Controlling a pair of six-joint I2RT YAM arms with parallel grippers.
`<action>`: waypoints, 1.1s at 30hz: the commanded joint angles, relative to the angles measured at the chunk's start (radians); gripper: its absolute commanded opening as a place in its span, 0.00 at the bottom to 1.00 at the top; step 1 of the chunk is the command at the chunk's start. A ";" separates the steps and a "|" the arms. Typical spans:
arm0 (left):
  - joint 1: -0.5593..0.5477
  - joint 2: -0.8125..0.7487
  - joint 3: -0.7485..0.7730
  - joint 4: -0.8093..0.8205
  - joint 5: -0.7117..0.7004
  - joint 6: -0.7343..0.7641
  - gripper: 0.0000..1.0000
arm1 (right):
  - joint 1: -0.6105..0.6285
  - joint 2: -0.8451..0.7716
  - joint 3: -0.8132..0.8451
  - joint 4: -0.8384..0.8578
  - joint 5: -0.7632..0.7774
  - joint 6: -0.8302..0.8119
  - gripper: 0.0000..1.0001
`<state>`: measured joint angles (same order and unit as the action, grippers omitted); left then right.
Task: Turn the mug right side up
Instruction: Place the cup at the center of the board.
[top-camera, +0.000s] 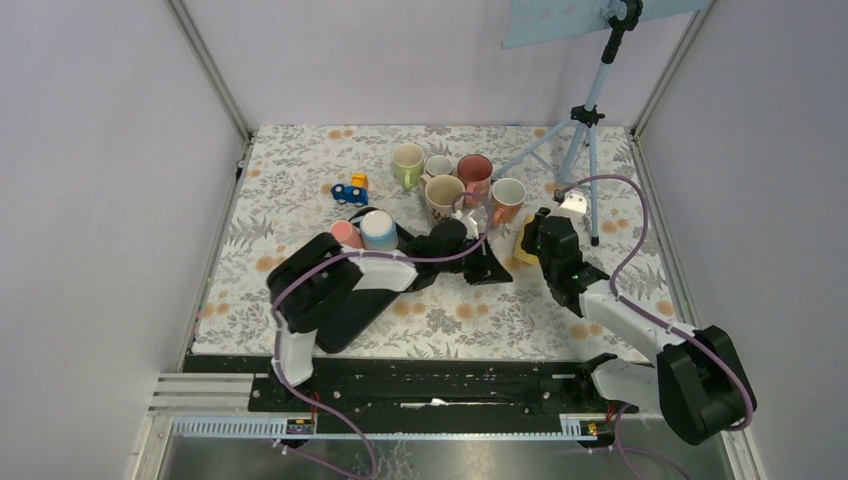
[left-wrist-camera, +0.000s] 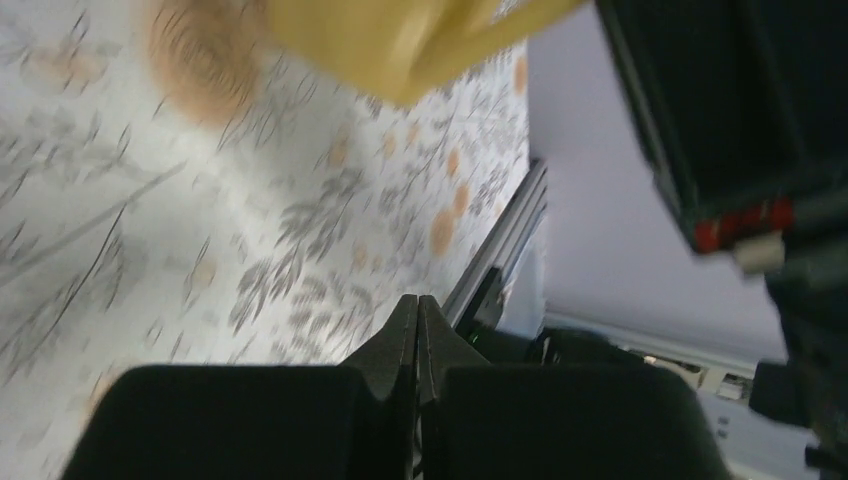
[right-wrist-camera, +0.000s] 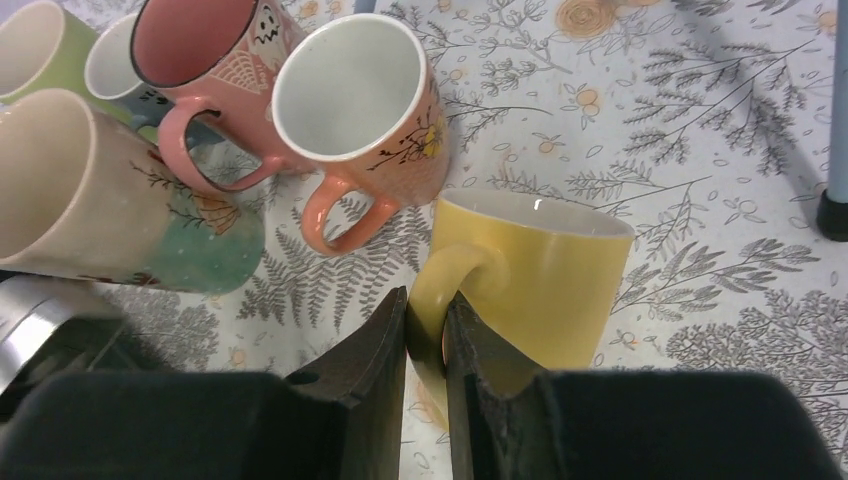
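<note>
One risk is nagging at me: my right hand (right-wrist-camera: 427, 330) is pinching only the handle of the yellow mug (right-wrist-camera: 545, 280), tipped on its side just beside the orange mug (right-wrist-camera: 370, 100), so it may be pivoting into that neighbour on release, while my left hand (left-wrist-camera: 417, 320) is moving, clenched and empty.

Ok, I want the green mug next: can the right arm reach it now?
Probably not directly: the right gripper is shut on the handle of the yellow mug, and the orange mug and pink mug stand between it and the green mug.
</note>
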<state>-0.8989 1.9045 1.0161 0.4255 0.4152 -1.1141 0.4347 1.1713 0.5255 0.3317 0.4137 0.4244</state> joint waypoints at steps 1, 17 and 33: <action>0.003 0.110 0.106 0.226 0.031 -0.113 0.00 | -0.005 -0.068 0.030 0.037 -0.063 0.057 0.00; 0.015 0.255 0.251 0.204 0.006 -0.181 0.00 | -0.005 -0.159 0.021 -0.056 -0.142 0.106 0.00; 0.021 0.331 0.327 0.122 -0.007 -0.143 0.00 | -0.004 -0.183 -0.082 -0.056 -0.242 0.142 0.00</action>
<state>-0.8917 2.2105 1.2884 0.5129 0.4568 -1.2831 0.4229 1.0256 0.4603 0.2146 0.2615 0.5289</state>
